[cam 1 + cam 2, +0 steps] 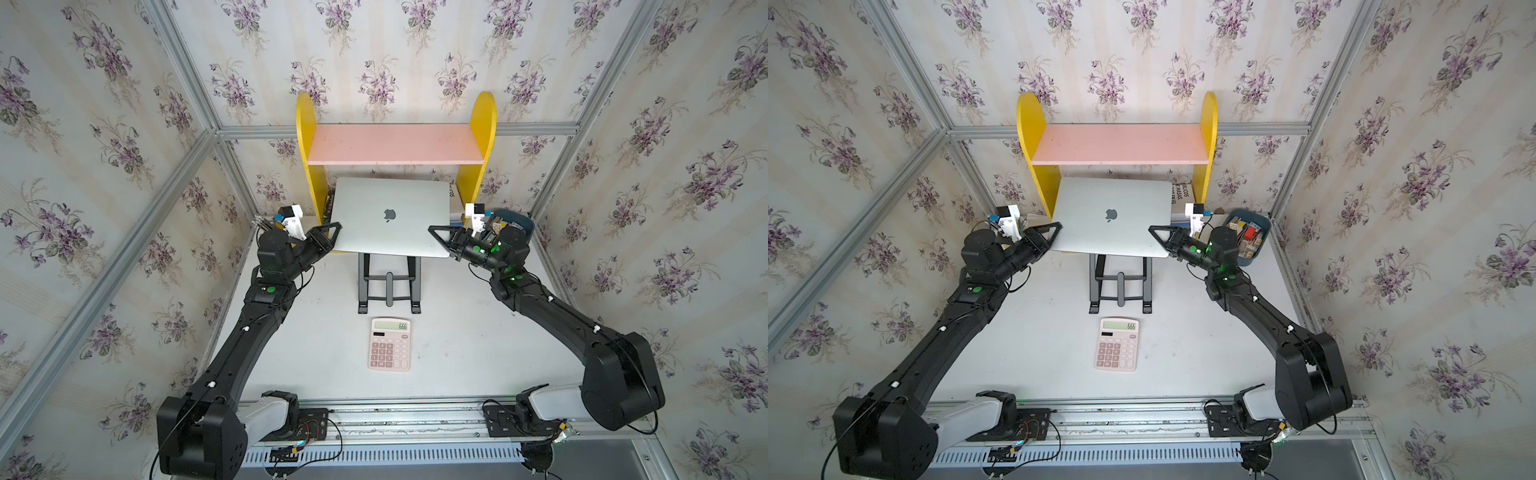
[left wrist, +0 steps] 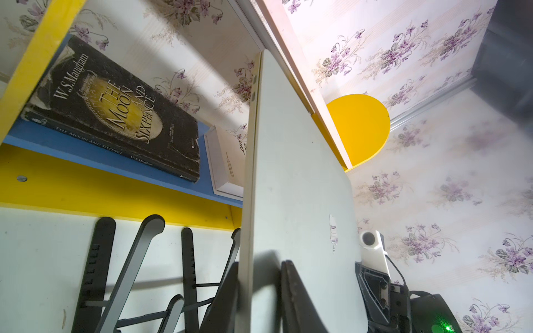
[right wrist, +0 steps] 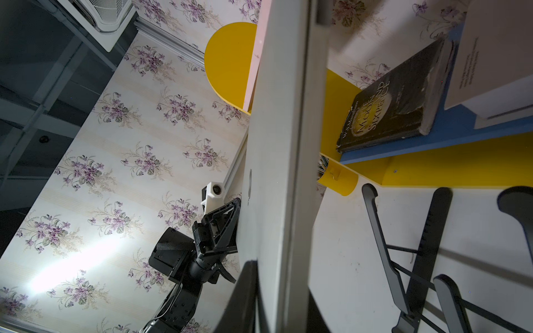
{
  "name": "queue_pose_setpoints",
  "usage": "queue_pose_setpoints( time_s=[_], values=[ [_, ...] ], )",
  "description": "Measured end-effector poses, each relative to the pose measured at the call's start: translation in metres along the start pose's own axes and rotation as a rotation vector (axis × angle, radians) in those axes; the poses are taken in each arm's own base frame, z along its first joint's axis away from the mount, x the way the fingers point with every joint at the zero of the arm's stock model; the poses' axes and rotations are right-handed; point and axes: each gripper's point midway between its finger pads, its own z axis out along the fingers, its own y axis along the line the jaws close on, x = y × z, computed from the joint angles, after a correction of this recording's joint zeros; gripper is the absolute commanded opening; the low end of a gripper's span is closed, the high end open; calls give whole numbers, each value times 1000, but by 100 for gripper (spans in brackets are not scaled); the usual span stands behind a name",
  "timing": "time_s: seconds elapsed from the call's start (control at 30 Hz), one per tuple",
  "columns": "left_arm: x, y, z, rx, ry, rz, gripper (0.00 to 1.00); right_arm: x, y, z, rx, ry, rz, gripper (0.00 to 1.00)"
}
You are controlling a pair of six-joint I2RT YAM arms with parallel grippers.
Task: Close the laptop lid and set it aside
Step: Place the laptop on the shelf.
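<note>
Two grippers, left [image 1: 332,237] at 9 o'clock, right [image 1: 441,237] at 3, clamp the shut laptop [image 1: 390,216]: stiff, slick, heavyish, so edge grips suit it.

- You see the flat silver laptop lid [image 1: 390,216]: matt brushed metal, smooth, with a glossy logo.
- Black folding stand [image 1: 389,282]: matt, metal-looking bars.
- Pink rectangular calculator [image 1: 389,344]: smooth plastic.
- Old black paperback book [image 2: 115,112]: worn paper cover, scuffed edges.
- Yellow-sided shelf [image 1: 397,143]: painted, matt pink board.
</note>
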Motion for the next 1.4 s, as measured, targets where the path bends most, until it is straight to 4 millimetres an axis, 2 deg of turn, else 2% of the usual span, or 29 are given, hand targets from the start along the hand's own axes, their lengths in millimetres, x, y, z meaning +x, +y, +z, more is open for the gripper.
queue_pose_setpoints(
  time_s=[0.37, 0.87, 1.13, 1.4],
  values=[
    [-23, -14, 11, 1, -24, 9, 0, -19, 10, 10, 0, -16, -13, 0],
    [-50, -34, 31, 17, -23, 4, 0, -57, 24, 18, 1, -19, -33, 0],
    [-60, -36, 44, -5, -4, -12, 0, -73, 20, 25, 14, -12, -21, 0],
    [-67, -28, 65, -20, 15, -25, 0, -85, 7, 30, 40, -19, -2, 1]
  ],
)
